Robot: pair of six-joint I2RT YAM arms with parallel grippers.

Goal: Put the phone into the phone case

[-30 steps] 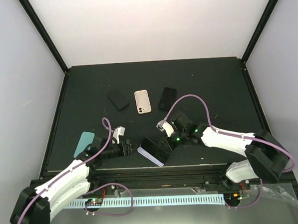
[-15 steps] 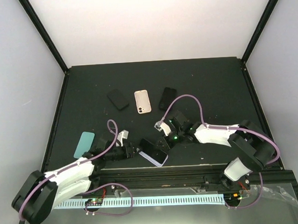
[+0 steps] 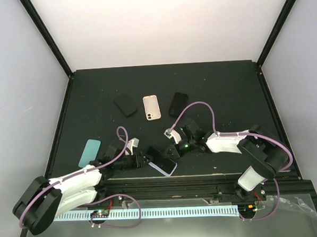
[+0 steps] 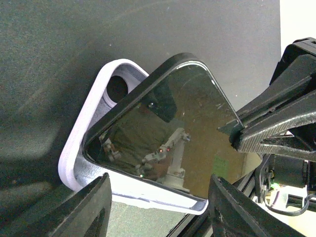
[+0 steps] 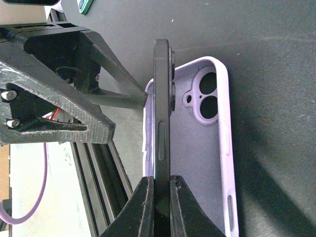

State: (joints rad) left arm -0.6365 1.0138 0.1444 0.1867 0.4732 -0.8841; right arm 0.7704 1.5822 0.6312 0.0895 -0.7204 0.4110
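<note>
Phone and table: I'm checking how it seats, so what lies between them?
The lilac phone case lies there, open side up on the table, beneath the tilted phone. The right wrist view shows it best.

light: bright | shadows: soft | phone: mirror glare | fingers: blurred

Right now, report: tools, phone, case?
Right tool shut on phone, on edge over lilac case. Left tool open, straddling case end. Phone not seated; nothing between.

- Beige case, lying flat.
- Black case, just left of it.
- Black phone, just right of it.
- Teal case, well left and nearer.
</note>
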